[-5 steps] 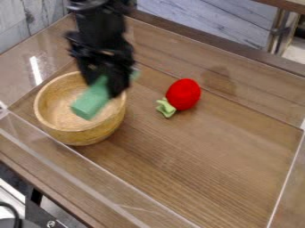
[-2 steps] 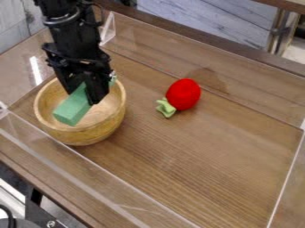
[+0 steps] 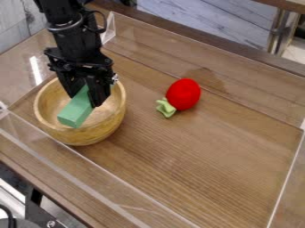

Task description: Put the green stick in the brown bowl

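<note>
The green stick [image 3: 77, 111] is a flat light green block, tilted, with its lower end down inside the brown bowl [image 3: 48, 127]. My gripper [image 3: 87, 89] hangs over the bowl's middle, black fingers [image 3: 70, 85] shut on the stick's upper end. The bowl is a round tan wooden one at the left of the table. The stick's top is hidden between the fingers.
A red round toy [image 3: 181, 93] with a small green stem [image 3: 166, 108] lies right of the bowl. Clear plastic walls [image 3: 286, 191] fence the wooden table on all sides. A table leg [image 3: 281, 36] stands at the back right.
The gripper moved left with the green stick, from over the bowl's right rim to above its middle, and sank a little lower into the bowl.
</note>
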`<state>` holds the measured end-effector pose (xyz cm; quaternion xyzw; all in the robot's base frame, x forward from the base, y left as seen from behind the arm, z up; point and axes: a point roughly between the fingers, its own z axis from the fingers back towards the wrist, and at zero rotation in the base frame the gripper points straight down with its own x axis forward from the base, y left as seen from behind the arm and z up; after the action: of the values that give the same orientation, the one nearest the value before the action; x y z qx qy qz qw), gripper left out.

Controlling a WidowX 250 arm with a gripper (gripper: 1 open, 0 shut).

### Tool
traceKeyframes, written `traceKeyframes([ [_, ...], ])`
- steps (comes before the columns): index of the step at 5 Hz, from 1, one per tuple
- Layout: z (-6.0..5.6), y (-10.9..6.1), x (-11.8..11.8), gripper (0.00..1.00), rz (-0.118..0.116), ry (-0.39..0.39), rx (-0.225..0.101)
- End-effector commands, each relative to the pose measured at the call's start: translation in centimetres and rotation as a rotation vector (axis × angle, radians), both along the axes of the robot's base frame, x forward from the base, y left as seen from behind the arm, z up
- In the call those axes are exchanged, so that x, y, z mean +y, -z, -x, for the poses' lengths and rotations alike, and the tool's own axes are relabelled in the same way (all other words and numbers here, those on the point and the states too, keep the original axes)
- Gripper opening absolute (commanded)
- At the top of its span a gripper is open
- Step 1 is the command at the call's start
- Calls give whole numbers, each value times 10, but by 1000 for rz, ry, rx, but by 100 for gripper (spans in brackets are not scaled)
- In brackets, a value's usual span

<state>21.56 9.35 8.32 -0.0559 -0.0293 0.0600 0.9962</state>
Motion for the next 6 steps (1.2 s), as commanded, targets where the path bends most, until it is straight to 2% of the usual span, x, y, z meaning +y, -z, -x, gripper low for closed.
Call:
traceKeyframes([
  [1, -3, -1, 1, 0, -15, 1, -15],
  [3, 3, 24, 18, 0, -16, -48, -10],
  [5, -8, 11, 26, 0, -17, -137, -9],
  [6, -10, 17, 29, 0, -17, -146, -7],
])
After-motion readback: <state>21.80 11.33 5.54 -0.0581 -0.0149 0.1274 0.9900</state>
